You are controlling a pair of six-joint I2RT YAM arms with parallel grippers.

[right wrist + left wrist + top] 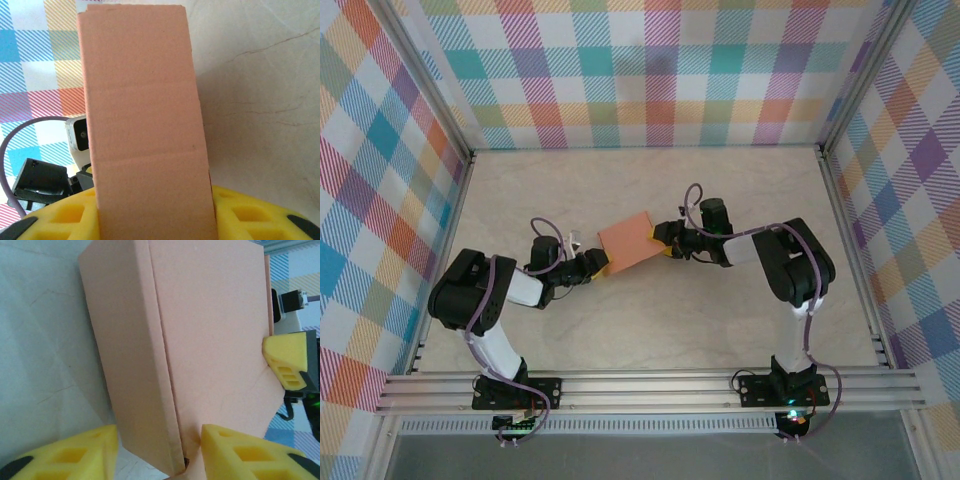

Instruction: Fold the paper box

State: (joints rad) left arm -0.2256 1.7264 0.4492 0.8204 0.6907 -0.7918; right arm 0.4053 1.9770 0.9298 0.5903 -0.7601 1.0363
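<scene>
The paper box (628,241) is a closed salmon-orange rectangular box, held a little tilted between my two grippers at the middle of the table. My right gripper (665,243) grips its right end. In the right wrist view both yellow fingers (250,220) press against the sides of the paper box (145,125), so the right gripper (155,200) is shut on it. My left gripper (600,263) is at the box's left corner. In the left wrist view the paper box (200,340) has its corner between the jaws of the left gripper (157,440); the left finger (75,455) stands clear of the card, so that gripper is open.
The pale marbled table (650,330) is ringed by plaid walls (650,70). An aluminium rail (650,385) carrying both arm bases runs along the near edge. The right gripper's yellow finger (287,362) shows at the box's far edge in the left wrist view.
</scene>
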